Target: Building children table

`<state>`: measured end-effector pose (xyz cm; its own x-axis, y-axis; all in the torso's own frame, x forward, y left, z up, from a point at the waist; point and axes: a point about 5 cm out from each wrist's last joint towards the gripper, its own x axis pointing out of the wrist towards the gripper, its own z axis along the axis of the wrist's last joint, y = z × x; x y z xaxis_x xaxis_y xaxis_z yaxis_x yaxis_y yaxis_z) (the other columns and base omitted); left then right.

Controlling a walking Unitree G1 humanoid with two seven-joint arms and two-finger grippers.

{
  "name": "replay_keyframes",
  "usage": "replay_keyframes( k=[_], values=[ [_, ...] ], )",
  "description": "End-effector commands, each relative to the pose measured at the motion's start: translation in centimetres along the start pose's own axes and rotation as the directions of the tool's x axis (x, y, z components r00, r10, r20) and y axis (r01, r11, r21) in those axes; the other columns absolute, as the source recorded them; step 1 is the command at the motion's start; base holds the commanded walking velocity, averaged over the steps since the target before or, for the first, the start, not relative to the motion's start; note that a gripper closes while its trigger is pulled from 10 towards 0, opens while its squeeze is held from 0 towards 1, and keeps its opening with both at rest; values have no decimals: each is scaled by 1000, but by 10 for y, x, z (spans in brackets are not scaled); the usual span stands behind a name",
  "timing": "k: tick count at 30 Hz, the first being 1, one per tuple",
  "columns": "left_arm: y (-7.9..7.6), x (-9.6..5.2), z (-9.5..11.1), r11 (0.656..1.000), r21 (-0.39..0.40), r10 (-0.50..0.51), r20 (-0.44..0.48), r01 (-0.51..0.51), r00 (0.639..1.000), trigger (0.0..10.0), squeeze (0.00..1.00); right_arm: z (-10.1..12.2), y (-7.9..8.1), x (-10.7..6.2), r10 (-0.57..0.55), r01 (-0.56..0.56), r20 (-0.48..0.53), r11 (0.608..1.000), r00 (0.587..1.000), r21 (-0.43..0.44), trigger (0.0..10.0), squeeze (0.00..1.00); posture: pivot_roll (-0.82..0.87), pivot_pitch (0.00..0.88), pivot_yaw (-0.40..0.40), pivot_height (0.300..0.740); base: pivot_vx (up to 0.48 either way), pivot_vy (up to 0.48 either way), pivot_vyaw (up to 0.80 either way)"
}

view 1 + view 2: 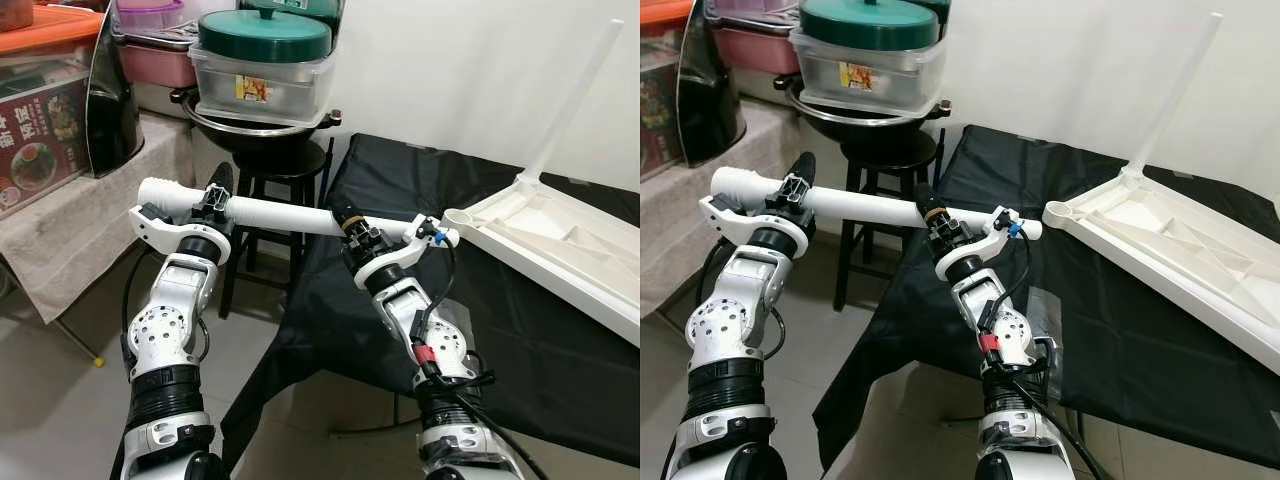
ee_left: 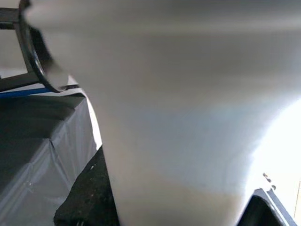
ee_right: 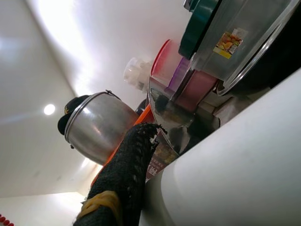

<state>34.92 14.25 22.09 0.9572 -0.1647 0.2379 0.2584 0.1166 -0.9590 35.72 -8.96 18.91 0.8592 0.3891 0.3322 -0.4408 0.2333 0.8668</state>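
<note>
Leg (image 1: 285, 217): level, end aimed at tabletop (image 1: 560, 240) socket.
Left pincer (image 1: 215, 195): clamped on leg.
Right pincer (image 1: 352, 228): clamped on leg.

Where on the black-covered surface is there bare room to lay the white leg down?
Bare black cloth lies between the right gripper and the upturned tabletop. The far right is crowded by that tabletop; the stool on the left is stacked with pots.
</note>
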Motion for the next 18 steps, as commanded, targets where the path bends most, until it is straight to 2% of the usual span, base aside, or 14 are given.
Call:
replay_keyframes(
  k=[1, 5, 7, 10, 14, 18],
  values=[
    [11, -5, -18, 1000, 1, 26, -115, -26, 993, 0, 0, 21, 15, 9, 57, -71, 170, 995, 984, 77, 0, 0, 71, 0, -91, 740, 0, 0, 0],
    [6, -8, -21, 999, 6, -33, -154, 34, 988, 0, 0, 28, 16, 9, 56, -73, 196, 994, 979, 80, 0, 0, 71, 0, -91, 740, 0, 0, 0],
    [-6, -14, -25, 989, -1, -148, -212, 151, 966, 0, 0, 34, 17, 9, 51, -70, 224, 994, 973, 78, 0, 0, 72, 0, -91, 740, 0, 0, 0],
    [-10, -19, -27, 977, 11, -202, -241, 211, 949, 0, 0, 44, 14, 10, 35, -54, 260, 996, 965, 68, 0, 0, 75, 0, -91, 740, 0, 0, 0],
    [-8, -22, -27, 972, 57, -205, -263, 227, 943, 0, 0, 53, 14, 11, 30, -52, 293, 996, 956, 68, 0, 0, 77, 0, -90, 740, 0, 0, 0],
    [-7, -23, -27, 972, 63, -201, -267, 225, 943, 0, 0, 57, 16, 12, 33, -56, 306, 996, 952, 67, 0, 0, 77, 0, -90, 740, 0, 0, 0]
  ],
)
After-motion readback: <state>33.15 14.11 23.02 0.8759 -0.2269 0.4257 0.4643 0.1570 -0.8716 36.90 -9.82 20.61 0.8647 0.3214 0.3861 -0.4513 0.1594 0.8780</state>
